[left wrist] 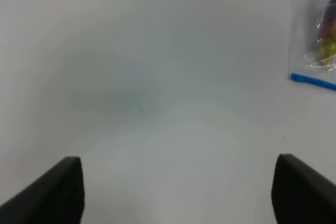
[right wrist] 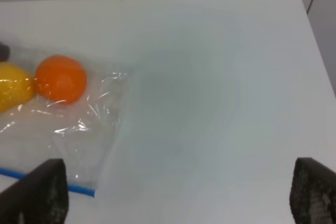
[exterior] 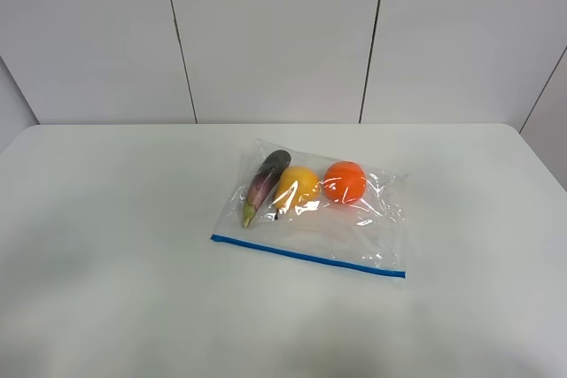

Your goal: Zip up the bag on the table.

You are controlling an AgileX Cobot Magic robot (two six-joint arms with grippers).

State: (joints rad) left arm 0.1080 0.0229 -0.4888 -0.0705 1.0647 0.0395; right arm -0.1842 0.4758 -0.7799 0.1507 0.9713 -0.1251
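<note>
1. the left gripper (left wrist: 176,190) has its two dark fingers (left wrist: 50,192) spread wide apart with nothing between them, above bare table (left wrist: 157,77); one corner of the bag (left wrist: 315,51) lies off to one side, well apart from it.
2. the right gripper (right wrist: 176,192) is likewise spread wide and empty; its textured black fingers (right wrist: 37,192) show at the frame's lower corners, one of them looking near the end of the blue zipper strip (right wrist: 79,188) but well above the table.
3. the bag (exterior: 354,236) is clear, crinkled, glossy plastic, rectangular, lying flat near the middle of the smooth white table (exterior: 106,219), zipper strip (exterior: 306,257) along its near edge.
4. inside, at the far end, sit a long purple eggplant (exterior: 264,185), a rounded yellow fruit (exterior: 297,187) touching it, and a round orange (exterior: 345,181) just beside that.
5. no readable writing shows on anything.
6. pale wall panels (exterior: 275,33) with dark seams stand behind.
</note>
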